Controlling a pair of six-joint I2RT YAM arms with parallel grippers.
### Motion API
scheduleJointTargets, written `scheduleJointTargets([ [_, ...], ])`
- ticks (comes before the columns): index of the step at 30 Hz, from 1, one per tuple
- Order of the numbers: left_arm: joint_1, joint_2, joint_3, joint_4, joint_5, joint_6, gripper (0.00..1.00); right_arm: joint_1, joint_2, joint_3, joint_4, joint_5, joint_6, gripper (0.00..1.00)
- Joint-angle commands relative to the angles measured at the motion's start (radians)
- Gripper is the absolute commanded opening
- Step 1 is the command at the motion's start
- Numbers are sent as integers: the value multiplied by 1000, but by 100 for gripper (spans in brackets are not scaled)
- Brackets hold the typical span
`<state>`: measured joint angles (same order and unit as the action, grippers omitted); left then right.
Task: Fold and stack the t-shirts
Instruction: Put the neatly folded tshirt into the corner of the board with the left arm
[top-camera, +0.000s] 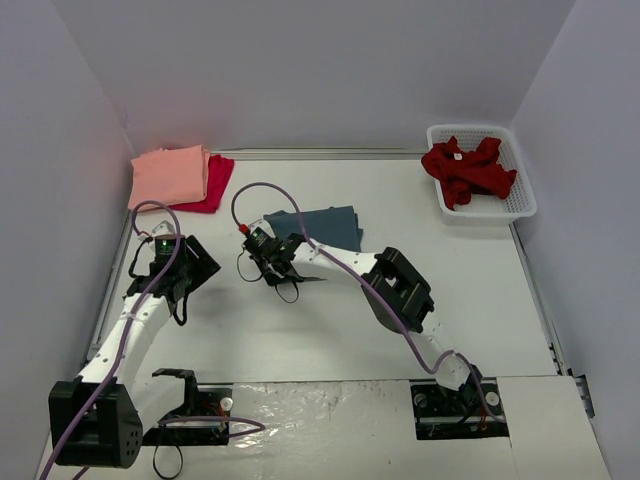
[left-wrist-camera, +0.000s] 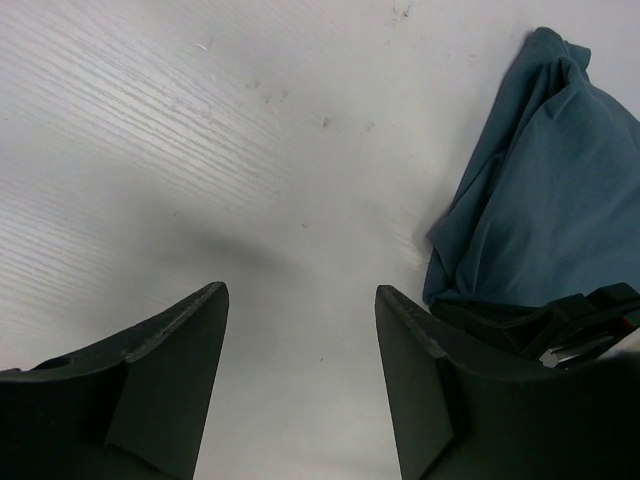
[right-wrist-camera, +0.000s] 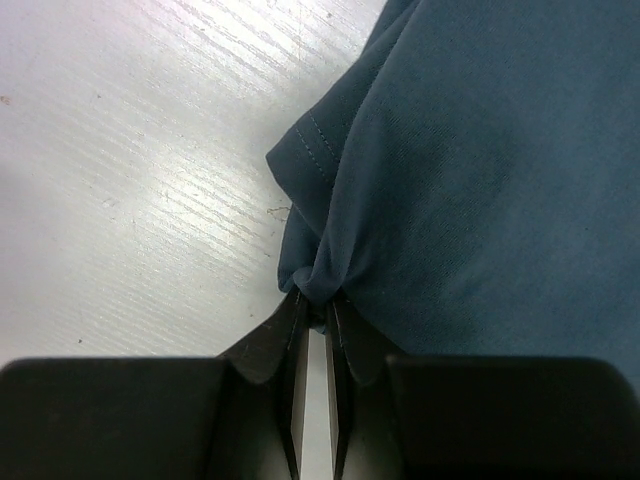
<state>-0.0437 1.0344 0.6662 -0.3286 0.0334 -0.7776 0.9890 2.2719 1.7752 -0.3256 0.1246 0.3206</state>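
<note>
Left gripper (left-wrist-camera: 300, 300), near left: jaws apart, empty, over bare bench (left-wrist-camera: 200, 150). Right gripper (right-wrist-camera: 315, 300), mid-bench: jaws clamped on the near-left corner of the slate-blue shirt (right-wrist-camera: 480, 150). Folding step, probably; next, lift the corner across without losing it. Far left: salmon shirt (top-camera: 168, 175) on crimson shirt (top-camera: 218, 182).

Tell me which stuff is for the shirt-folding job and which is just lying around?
For the job: blue t-shirt, pinched by the right gripper; pink t-shirt stacked on crimson t-shirt; dark red t-shirt, crumpled; left gripper, open.
Just lying about: white basket holding the dark red one; table.
</note>
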Motion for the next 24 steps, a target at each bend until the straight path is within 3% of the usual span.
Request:
scheduleJointTargets([
  [1,7,12,-17,39,55,-34,59,13,8,-13,-59,12,17,0],
  [6,8,29,-37,97,138,-98,66,10,-41,-25,-67,33,17,0],
  [16,33,105,-117,304,296,-268,70,11,-123,-65,-67,58,34,0],
  [24,38,240,-182,580,405,-403,72,13,-184,-77,-70,72,35,0],
])
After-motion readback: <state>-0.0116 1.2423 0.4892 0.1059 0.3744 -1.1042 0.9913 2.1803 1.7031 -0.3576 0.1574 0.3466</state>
